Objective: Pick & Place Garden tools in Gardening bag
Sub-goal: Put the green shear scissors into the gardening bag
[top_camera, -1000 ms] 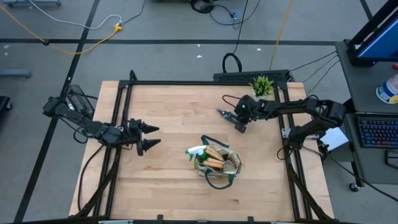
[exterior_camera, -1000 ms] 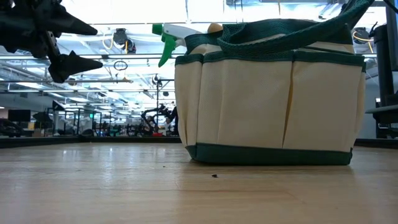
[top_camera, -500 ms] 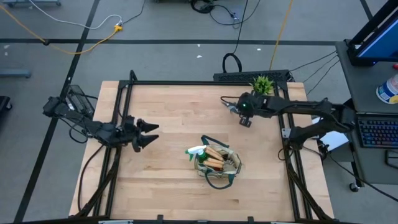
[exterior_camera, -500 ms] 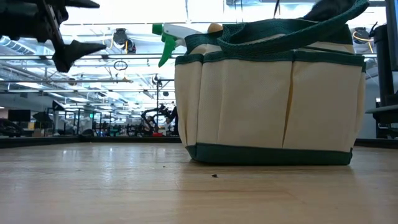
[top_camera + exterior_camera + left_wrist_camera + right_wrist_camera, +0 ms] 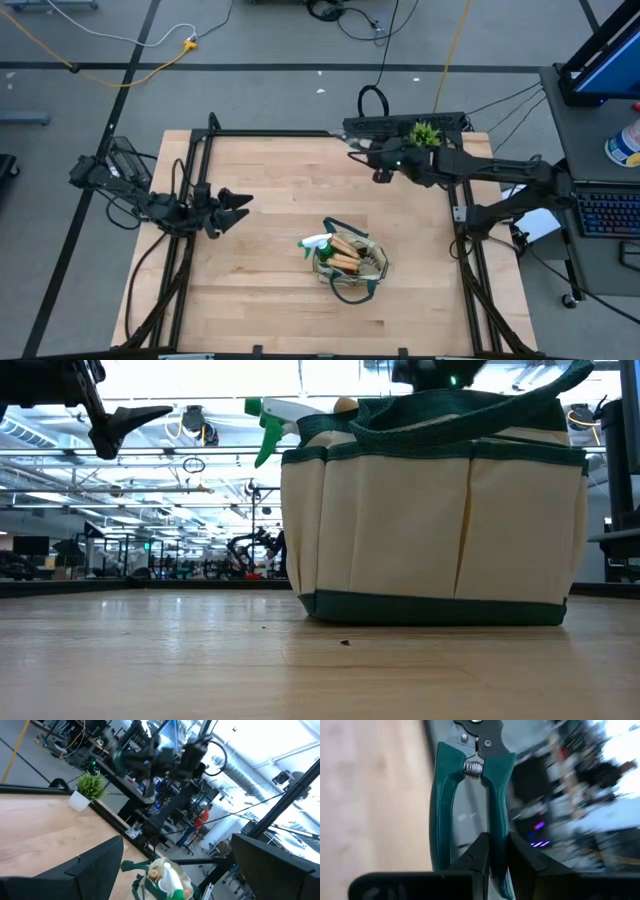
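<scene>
Right gripper is clamped on the teal-handled pruning shears, holding them over the far edge of the table, just left of the small potted plant. Left gripper hangs with its fingers spread wide and empty above the table's left side. Between them, nearer the front, the gardening bag stands upright with wooden tool handles and the green spray bottle inside it.

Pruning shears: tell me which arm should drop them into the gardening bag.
Right. The right gripper is shut on the pruning shears, raised near the table's far edge beside the potted plant. The left gripper hangs open and empty, left of the gardening bag.
</scene>
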Robot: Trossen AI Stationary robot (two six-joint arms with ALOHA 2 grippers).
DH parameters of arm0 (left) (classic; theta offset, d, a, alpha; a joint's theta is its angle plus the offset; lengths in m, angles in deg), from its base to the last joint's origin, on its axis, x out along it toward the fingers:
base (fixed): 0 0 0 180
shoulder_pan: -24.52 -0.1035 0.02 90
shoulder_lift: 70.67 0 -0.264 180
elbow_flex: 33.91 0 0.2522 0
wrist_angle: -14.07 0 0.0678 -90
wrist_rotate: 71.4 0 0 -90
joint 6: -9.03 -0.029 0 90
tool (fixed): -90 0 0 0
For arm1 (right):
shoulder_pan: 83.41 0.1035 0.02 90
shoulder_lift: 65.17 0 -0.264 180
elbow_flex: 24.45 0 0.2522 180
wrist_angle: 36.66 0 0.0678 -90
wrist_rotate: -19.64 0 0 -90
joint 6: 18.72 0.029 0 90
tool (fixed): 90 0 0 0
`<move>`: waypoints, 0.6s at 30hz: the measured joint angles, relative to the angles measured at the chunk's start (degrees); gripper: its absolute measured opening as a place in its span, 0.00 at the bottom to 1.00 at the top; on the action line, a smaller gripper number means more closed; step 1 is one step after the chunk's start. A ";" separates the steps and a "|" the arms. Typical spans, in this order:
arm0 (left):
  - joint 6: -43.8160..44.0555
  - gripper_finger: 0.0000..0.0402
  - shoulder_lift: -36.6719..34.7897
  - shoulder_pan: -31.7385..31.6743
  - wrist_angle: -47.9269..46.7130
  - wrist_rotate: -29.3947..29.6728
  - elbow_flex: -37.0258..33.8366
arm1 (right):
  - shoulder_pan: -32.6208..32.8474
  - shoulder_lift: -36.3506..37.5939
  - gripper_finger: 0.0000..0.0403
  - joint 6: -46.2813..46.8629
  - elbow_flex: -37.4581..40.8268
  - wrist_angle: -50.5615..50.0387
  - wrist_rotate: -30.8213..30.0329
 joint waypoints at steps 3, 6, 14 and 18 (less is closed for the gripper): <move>-0.02 0.93 0.00 0.00 1.38 0.35 0.02 | 2.38 0.07 0.09 -9.46 -1.48 6.16 -4.79; 0.23 0.93 0.00 0.00 3.44 2.35 0.02 | 4.61 0.00 0.09 -19.69 -1.54 14.36 -9.24; 0.41 0.93 -0.02 -0.02 9.71 7.63 0.02 | 9.84 -0.68 0.09 -44.96 -1.58 38.06 -21.43; 0.62 0.93 -0.02 -0.02 11.32 9.77 0.02 | 12.03 -1.13 0.09 -55.60 -1.58 47.50 -21.83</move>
